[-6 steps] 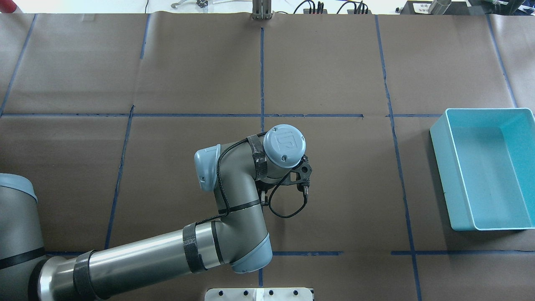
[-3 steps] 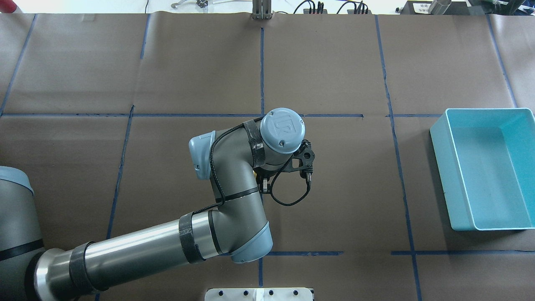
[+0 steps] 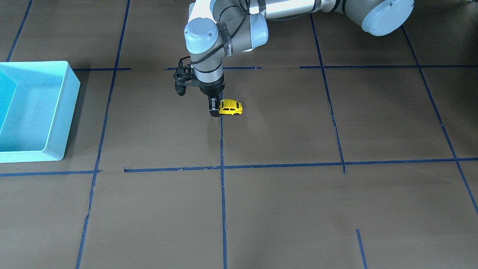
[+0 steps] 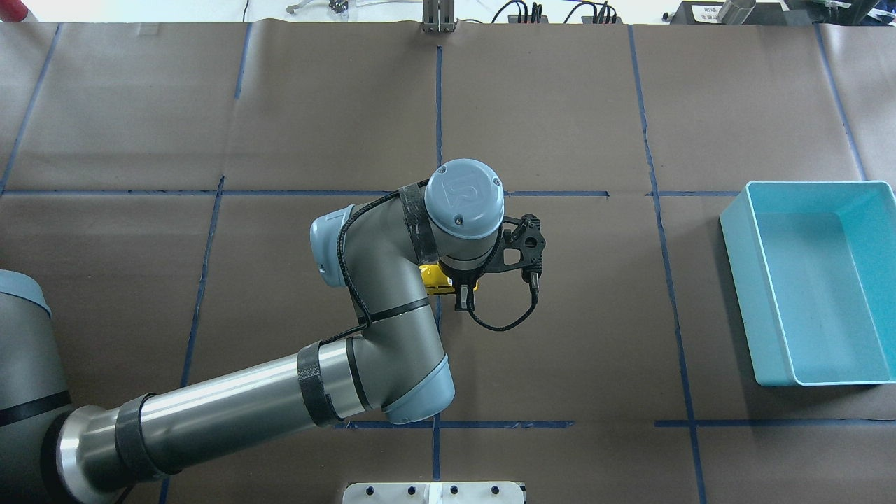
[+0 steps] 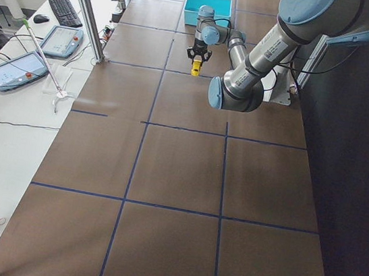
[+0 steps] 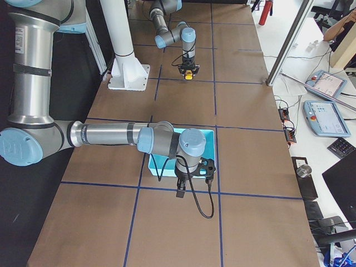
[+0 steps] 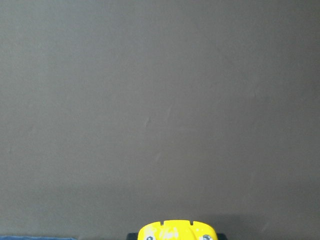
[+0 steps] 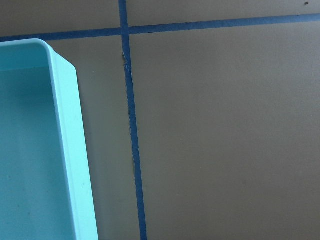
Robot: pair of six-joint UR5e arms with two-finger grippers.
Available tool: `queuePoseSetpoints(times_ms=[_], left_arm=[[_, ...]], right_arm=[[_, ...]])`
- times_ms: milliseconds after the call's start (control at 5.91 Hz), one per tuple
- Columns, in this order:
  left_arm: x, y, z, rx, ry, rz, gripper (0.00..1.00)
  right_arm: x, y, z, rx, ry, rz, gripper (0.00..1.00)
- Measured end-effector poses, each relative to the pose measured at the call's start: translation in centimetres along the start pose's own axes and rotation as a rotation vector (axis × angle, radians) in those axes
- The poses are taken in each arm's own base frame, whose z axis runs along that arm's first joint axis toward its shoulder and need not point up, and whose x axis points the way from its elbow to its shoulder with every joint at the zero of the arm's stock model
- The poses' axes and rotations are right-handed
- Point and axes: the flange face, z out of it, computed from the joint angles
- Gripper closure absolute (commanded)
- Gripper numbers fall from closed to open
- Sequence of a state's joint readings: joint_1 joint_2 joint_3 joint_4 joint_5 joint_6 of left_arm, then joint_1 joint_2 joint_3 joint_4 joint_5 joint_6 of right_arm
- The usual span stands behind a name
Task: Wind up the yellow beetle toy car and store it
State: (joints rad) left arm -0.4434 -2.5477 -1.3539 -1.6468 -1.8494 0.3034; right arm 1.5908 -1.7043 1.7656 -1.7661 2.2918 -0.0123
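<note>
The only mark that reads clearly is the pale "UR" sign on the round grey-blue cap (image 4: 463, 192) at the wrist of the silver and grey left arm (image 4: 231, 413). White lettering on the black strap (image 3: 228, 45) around that wrist is too small to make out. Below the cap the left hand (image 3: 214, 110) points straight down, its dark fingers drawn in on one end of the tiny bright yellow beetle toy car (image 3: 231, 107) with its rounded body and dark windows. The rest of the car sticks out toward the robot's left. The car sits low at the bench (image 4: 560, 105), which is covered in brown paper, and whether its wheels touch the paper cannot be told. It is just beside one of the blue tape lines (image 3: 221, 142), the one running away from the robot through the bench's middle. Wide brown paper lies between the car and the open rectangular turquoise plastic bin (image 4: 743, 280), which stands well apart on the robot's right near that end of the bench. The right hand (image 6: 180, 192) hangs just beside the bin's outer wall, and how far open it is cannot be told.
</note>
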Motion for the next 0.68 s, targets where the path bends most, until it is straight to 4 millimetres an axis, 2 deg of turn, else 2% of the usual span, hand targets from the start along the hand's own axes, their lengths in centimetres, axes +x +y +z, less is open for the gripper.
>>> queuePoseSetpoints(times_ms=[169,677], left_arm=[[-0.45,-0.07,0.73,0.044,0.018,0.004,1.00],[-0.84,-0.22,0.71,0.094,0.020,0.006,1.00]], right_arm=[[0.00,0.00,0.00,0.000,0.000,0.000,0.00],[-0.13,-0.14,-0.15,0.003,0.000,-0.003,0.00]])
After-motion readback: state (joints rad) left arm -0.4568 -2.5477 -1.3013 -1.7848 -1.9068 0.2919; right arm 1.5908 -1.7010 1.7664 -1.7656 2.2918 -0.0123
